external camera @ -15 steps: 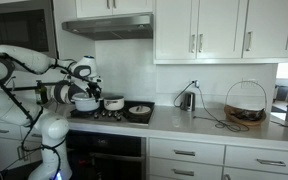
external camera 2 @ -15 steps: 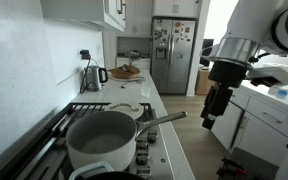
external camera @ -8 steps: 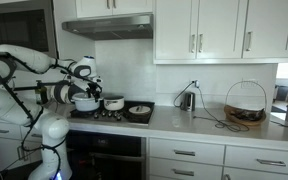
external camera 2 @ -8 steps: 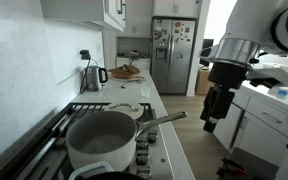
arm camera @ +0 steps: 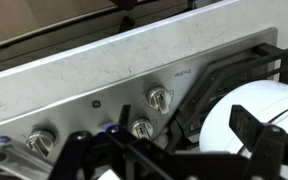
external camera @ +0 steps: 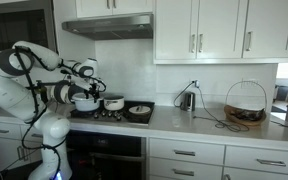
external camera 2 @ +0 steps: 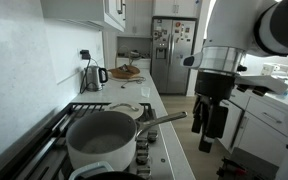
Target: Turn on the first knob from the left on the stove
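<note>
Brushed steel fills the wrist view: the stove's (arm camera: pixel 104 70) front strip, with three silvery knobs (arm camera: pixel 159 97) just ahead of the gripper (external camera 2: pixel 210 138), none of them touched. In an exterior view the gripper hangs out past the stove's front edge, its two dark fingers (external camera 2: pixel 218 122) spread apart with nothing between them. Beside it, on the black grates (external camera 2: pixel 84 108), sits a white saucepan (external camera 2: pixel 102 140) with its handle toward the gripper. A pot lid (external camera 2: pixel 127 110) lies farther off, and a kettle (external camera 2: pixel 94 77) stands well beyond.
</note>
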Robot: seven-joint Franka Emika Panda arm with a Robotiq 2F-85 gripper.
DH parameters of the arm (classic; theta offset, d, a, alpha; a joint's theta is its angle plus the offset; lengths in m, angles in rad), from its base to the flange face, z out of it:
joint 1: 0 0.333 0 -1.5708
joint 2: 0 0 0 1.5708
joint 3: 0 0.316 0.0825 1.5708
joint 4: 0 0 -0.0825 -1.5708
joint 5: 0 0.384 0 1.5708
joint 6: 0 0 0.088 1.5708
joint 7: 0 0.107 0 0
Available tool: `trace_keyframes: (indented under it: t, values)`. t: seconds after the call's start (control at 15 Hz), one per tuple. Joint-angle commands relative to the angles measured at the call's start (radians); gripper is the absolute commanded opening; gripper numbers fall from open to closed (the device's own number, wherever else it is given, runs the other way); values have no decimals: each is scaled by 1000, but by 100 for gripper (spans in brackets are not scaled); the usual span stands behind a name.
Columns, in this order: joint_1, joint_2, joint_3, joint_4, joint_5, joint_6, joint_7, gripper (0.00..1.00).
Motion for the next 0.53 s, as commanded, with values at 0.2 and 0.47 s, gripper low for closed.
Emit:
trace_keyframes:
  t: [0.2,0.47]
  values:
    - [-8,303,52,239,-53,-121,-49,100]
    - [-15,442,97,347,-150,-185,-38,100]
